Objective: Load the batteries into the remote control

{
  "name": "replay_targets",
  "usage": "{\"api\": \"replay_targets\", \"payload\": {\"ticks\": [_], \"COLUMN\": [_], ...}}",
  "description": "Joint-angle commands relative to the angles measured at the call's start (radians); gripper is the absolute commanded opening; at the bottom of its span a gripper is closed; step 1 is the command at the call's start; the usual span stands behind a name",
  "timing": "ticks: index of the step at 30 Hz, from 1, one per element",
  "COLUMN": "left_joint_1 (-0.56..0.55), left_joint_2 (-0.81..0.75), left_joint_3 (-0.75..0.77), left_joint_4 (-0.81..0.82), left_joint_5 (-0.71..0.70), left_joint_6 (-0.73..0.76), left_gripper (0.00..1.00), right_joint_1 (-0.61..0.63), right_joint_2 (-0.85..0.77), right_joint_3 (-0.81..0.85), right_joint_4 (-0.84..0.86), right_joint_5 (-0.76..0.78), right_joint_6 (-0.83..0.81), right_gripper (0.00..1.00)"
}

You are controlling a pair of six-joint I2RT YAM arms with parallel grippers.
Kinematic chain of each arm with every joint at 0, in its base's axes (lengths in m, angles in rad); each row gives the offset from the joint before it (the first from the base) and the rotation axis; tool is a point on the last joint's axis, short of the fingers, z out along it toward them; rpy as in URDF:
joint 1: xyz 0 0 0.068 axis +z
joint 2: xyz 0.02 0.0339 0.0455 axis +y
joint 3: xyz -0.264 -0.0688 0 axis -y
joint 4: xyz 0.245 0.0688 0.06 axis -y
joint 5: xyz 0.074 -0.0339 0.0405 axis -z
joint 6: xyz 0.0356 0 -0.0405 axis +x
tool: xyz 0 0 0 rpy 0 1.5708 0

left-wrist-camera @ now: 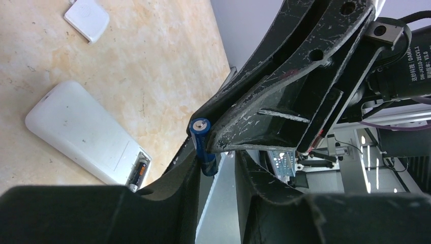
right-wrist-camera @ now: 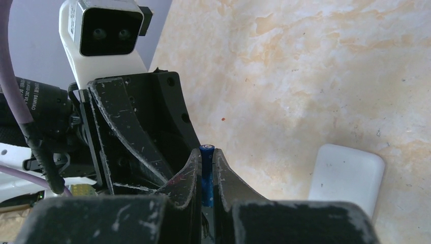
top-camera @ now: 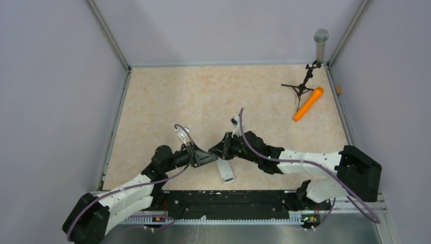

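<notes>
The remote control [top-camera: 225, 170] lies back up on the table near the front edge. In the left wrist view the remote [left-wrist-camera: 76, 132] has its compartment open, with the dark battery [left-wrist-camera: 138, 173] lying in it. My right gripper [top-camera: 219, 151] [right-wrist-camera: 206, 152] is shut on the blue battery [right-wrist-camera: 206, 175], above the remote. My left gripper [top-camera: 207, 156] [left-wrist-camera: 218, 162] meets it tip to tip and is open. The blue battery [left-wrist-camera: 203, 147] rests against the inner face of one left finger [left-wrist-camera: 167, 193]; the other finger stands apart from it.
The loose white battery cover [left-wrist-camera: 86, 19] lies on the table beyond the remote. A white rounded piece [right-wrist-camera: 348, 178] shows beside my right fingers. An orange microphone [top-camera: 308, 104] and a small tripod stand [top-camera: 302, 87] sit at the back right. A black rail [top-camera: 228, 203] runs along the front edge.
</notes>
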Motion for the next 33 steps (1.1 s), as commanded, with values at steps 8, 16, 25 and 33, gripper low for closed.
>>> {"api": "replay_targets", "payload": {"ticks": [8,16,25,33], "left_joint_1": [0.005,0.005,0.006,0.004], "left_joint_2": [-0.035,-0.08,-0.086,-0.066], "left_joint_3": [-0.017,-0.008,0.047,0.141], "left_joint_4": [0.092,0.045,-0.116,-0.302], "left_joint_5": [0.026,0.07,0.236,0.424], "left_joint_6": [-0.002,0.044,0.147,0.254], "left_gripper": [0.0,0.0,0.0,0.0], "right_joint_1": [-0.002,-0.003,-0.003,0.0], "right_joint_2": [-0.044,-0.099,-0.276,-0.306], "right_joint_3": [-0.031,-0.067,-0.033,0.126], "right_joint_4": [0.092,0.076,-0.149,-0.458], "right_joint_5": [0.024,0.027,0.041,-0.156], "right_joint_6": [0.044,0.016,-0.301,-0.766], "right_gripper": [0.0,0.17,0.42,0.45]}}
